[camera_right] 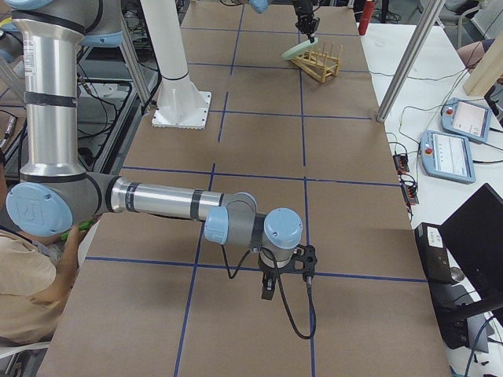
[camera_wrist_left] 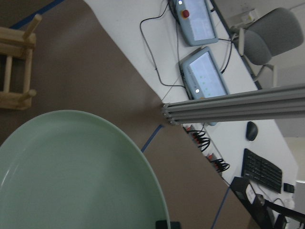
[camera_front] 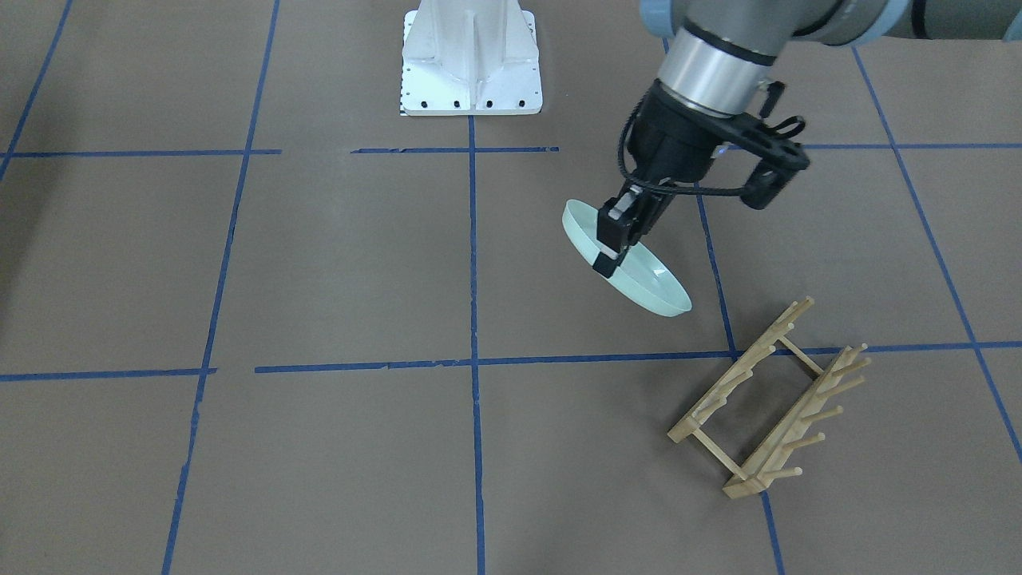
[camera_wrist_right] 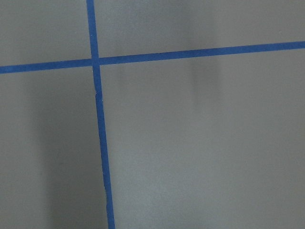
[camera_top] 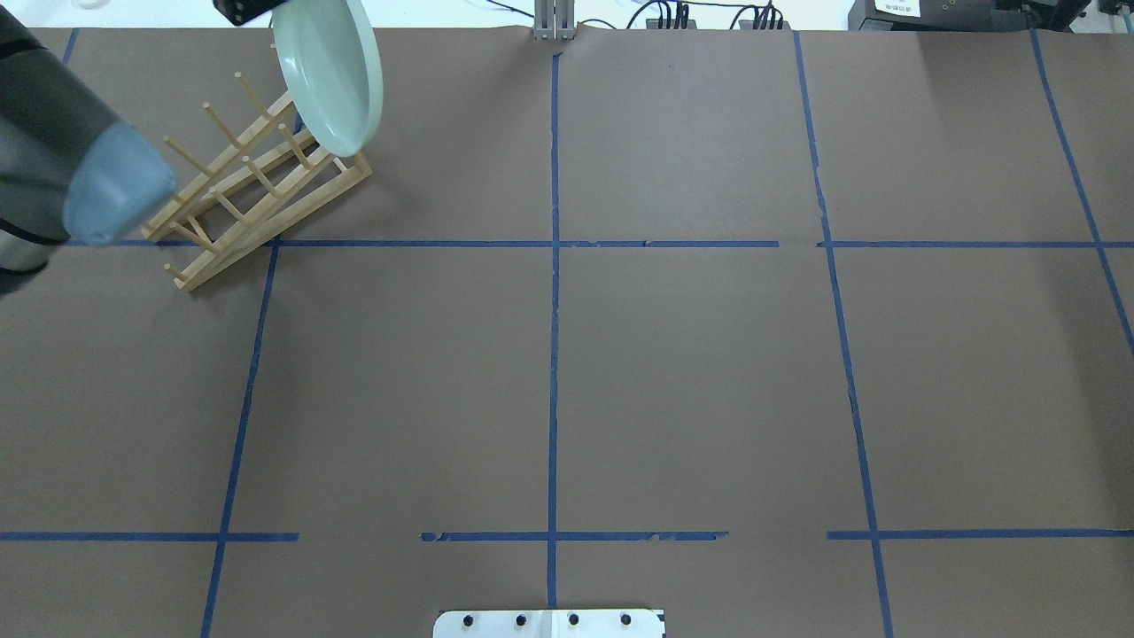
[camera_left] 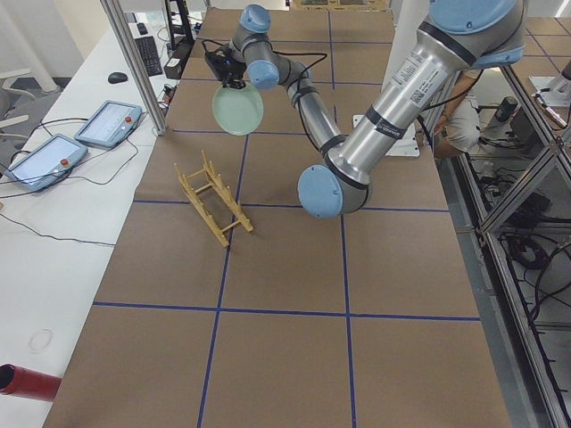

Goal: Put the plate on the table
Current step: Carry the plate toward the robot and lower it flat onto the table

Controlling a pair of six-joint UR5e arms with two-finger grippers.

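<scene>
Left jaws clamp the tilted plate aloft over the surface, near the rack; right jaws are wide open.

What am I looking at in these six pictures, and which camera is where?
Two robot arms share a table marked with blue tape. Four cameras are fixed: one facing the robot, one above its shoulders, one at each table end. Two more ride the wrists. The left gripper is clamped on the rim of a pale green plate, holding it tilted in the air beside a wooden peg rack, which stands on the table. The right gripper hangs over the table far from them, wide open.
</scene>
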